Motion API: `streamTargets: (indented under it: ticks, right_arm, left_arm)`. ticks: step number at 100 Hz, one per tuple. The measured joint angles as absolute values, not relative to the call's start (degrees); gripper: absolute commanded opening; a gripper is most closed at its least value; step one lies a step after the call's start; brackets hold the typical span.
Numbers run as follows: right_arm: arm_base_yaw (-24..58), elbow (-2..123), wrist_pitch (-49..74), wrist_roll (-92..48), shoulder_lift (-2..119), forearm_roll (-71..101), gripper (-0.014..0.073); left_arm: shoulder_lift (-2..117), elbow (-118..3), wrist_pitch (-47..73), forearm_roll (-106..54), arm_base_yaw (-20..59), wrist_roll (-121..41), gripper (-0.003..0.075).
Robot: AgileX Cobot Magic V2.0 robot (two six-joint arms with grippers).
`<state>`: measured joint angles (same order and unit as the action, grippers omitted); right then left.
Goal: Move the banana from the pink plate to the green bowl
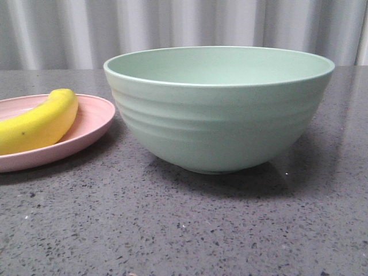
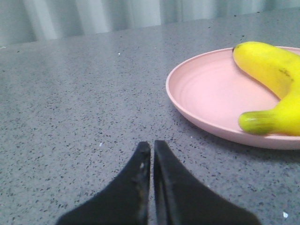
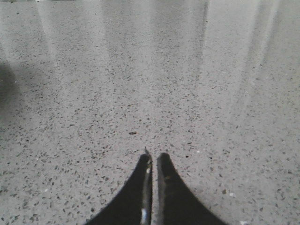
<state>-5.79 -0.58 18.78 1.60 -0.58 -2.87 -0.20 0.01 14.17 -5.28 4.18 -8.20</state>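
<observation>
The yellow banana (image 1: 40,122) lies on the pale pink plate (image 1: 92,129) at the left of the front view. The large mint-green bowl (image 1: 218,115) stands right of the plate, empty as far as its inside shows. In the left wrist view the banana (image 2: 276,79) rests on the pink plate (image 2: 206,93), its greenish stem end towards the camera. My left gripper (image 2: 152,145) is shut and empty, low over the table beside the plate. My right gripper (image 3: 155,157) is shut and empty over bare table. Neither gripper shows in the front view.
The table is a grey speckled stone-like top (image 1: 172,230). A pale pleated curtain (image 1: 172,23) hangs behind it. A dark shadow sits at the edge of the right wrist view (image 3: 7,84).
</observation>
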Motion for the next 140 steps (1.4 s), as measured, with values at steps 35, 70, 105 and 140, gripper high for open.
streamTargets:
  ticks: [35,70,105,140]
  right_arm:
    - [-5.79,-0.58,17.09,1.6,-0.58,-4.33,-0.0071]
    - [-5.79,-0.58,2.38,1.6,-0.58,-6.71,-0.0071]
    - [-5.79,-0.58,0.48,1.6,-0.58,-6.9,-0.0071]
    - [-5.79,-0.58,0.0,1.6,-0.58,-6.9,-0.0071]
  left_arm:
    - [-0.2,0.01,11.38,-5.74,4.18,-8.2,-0.002]
    - [-0.2,0.01,9.5,-5.85,4.18,-8.2,-0.002]
    - [-0.2,0.01,8.46,-5.85,4.18,-8.2,-0.002]
    - [-0.2,0.01,8.22,-5.85,4.18,-8.2,-0.002]
